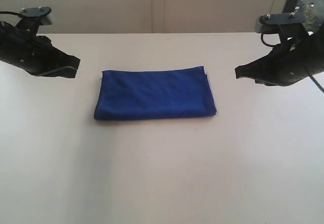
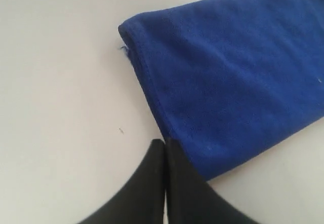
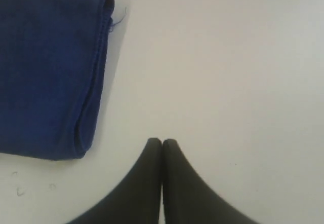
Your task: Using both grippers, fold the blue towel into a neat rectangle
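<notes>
The blue towel (image 1: 155, 94) lies flat in the middle of the table, folded into a rectangle with layered edges. My left gripper (image 1: 76, 67) hangs above the table to the towel's left, shut and empty. In the left wrist view its black tips (image 2: 165, 143) are pressed together just beside the blue towel (image 2: 228, 77), which has a loose thread at one corner. My right gripper (image 1: 237, 72) hovers to the towel's right, also shut with nothing held. The right wrist view shows its tips (image 3: 161, 143) over bare table, apart from the blue towel (image 3: 48, 67).
The pale beige table (image 1: 162, 173) spreads out on all sides of the towel. A beige wall (image 1: 152, 6) runs behind the table's far edge. Black cables loop off both arms.
</notes>
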You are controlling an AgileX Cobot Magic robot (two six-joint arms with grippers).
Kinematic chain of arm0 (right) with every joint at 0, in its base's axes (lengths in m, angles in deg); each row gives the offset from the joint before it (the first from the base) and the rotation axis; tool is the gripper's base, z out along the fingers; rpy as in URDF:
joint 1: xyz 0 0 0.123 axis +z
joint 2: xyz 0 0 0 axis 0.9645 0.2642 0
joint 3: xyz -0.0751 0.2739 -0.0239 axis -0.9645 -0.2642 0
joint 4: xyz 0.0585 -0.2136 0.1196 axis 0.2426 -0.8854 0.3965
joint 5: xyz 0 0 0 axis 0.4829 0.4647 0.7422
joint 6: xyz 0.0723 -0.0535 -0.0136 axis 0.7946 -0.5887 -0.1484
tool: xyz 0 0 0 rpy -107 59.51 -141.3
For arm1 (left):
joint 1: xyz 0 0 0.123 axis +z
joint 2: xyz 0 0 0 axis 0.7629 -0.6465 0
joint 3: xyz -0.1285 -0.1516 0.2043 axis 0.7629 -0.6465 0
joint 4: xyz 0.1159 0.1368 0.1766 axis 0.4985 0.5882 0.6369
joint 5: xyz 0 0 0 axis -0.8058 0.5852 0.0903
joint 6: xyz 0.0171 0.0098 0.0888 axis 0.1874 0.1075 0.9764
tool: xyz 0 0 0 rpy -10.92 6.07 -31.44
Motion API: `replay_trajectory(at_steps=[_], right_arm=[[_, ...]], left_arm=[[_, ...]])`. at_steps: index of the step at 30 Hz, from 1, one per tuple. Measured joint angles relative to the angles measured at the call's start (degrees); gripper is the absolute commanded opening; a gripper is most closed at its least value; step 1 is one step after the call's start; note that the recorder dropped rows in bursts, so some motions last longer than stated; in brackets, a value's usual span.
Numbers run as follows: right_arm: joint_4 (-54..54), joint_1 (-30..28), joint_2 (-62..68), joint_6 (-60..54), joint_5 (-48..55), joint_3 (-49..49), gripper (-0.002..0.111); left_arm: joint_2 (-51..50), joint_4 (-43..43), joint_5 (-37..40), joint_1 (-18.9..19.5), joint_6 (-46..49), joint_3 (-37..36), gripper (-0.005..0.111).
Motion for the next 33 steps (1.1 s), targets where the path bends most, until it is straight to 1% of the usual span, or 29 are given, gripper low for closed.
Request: replay_trajectory(at_steps=[2, 4, 7, 10, 14, 18, 21, 29, 33], right_arm=[[1.2, 0.0, -4.9, 0.0, -3.4, -4.1, 0.000], [1.7, -0.1, -11.9, 0.0, -6.8, -9.7, 0.000], [2.0, -0.1, -19.0, 0.0, -9.6, -14.7, 0.000], [2.0, -0.1, -26.7, 0.0, -11.7, -19.7, 0.000], [2.2, -0.1, -34.4, 0.3, -9.0, -23.0, 0.000], [2.5, -0.1, -39.7, 1.9, -4.4, -24.9, 0.000], [2.5, -0.1, -44.1, 2.5, -2.8, -26.5, 0.000], [2.5, -0.1, -56.4, 2.6, -2.5, -32.5, 0.000], [2.5, -0.1, -61.6, 2.6, -5.1, -37.1, 0.000]], left_arm=[[4.6, -0.5, -1.3, 0.0, -0.1, -3.5, 0.000], [10.2, -3.0, -4.2, 0.0, 0.1, -8.2, 0.000], [15.5, -4.3, -6.1, 0.0, 1.4, -12.9, 0.000], [22.9, -4.6, -7.8, 0.0, 2.7, -18.1, 0.000], [30.2, -4.7, -6.7, 0.0, 3.1, -22.3, 0.000], [34.9, -4.7, -3.5, 0.1, 3.6, -25.8, 0.000], [38.1, -4.7, -2.6, 0.1, 3.8, -28.6, 0.000], [49.0, -4.7, -6.2, 0.1, 3.9, -38.9, 0.000], [53.3, -4.7, -6.9, 0.1, 4.1, -42.7, 0.000]])
